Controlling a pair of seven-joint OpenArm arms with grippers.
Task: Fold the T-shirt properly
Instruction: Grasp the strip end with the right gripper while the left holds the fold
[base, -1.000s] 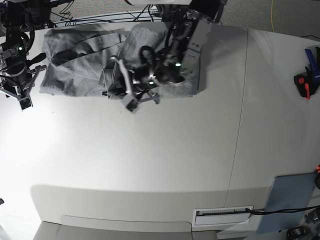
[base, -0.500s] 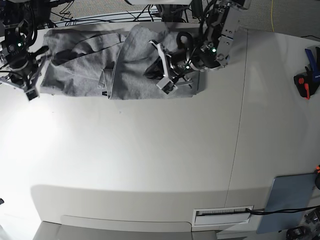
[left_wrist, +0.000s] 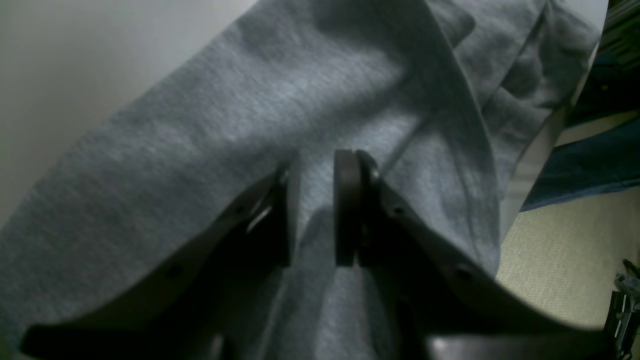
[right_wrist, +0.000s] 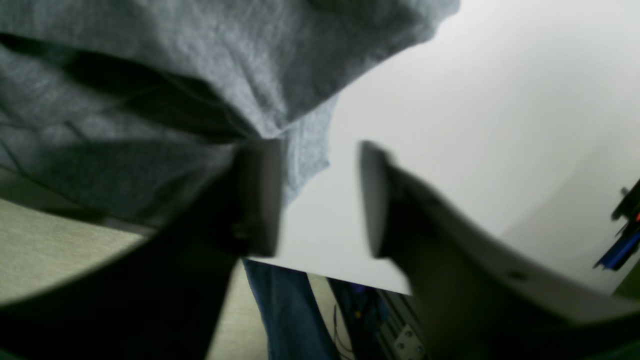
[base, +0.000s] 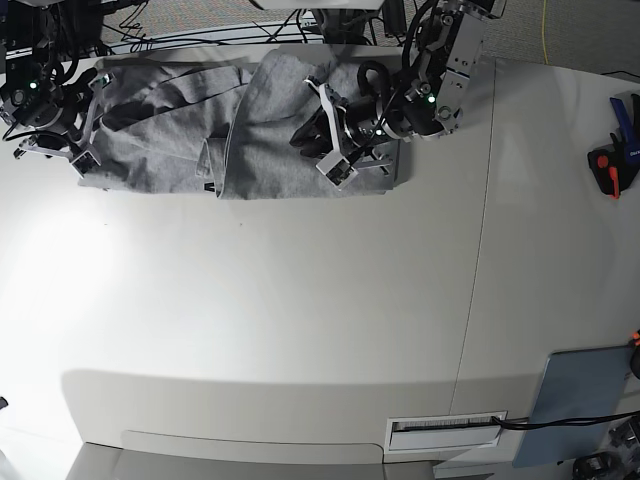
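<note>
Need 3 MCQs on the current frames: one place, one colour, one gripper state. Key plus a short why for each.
1. Where is the T-shirt on the table in the base view?
A) near edge
B) far side
C) right-hand corner by the panel

2. Colour of the T-shirt?
A) red
B) white
C) grey

3. State of the right gripper's fingers?
A) apart, nothing between them
B) closed together
C) clamped on the panel

Key:
1 B: the T-shirt lies along the table's far side, near the cables.
2 C: its cloth is grey in all three views.
3 A: the right gripper shows a wide gap between its fingers, with cloth and table seen beyond.
</note>
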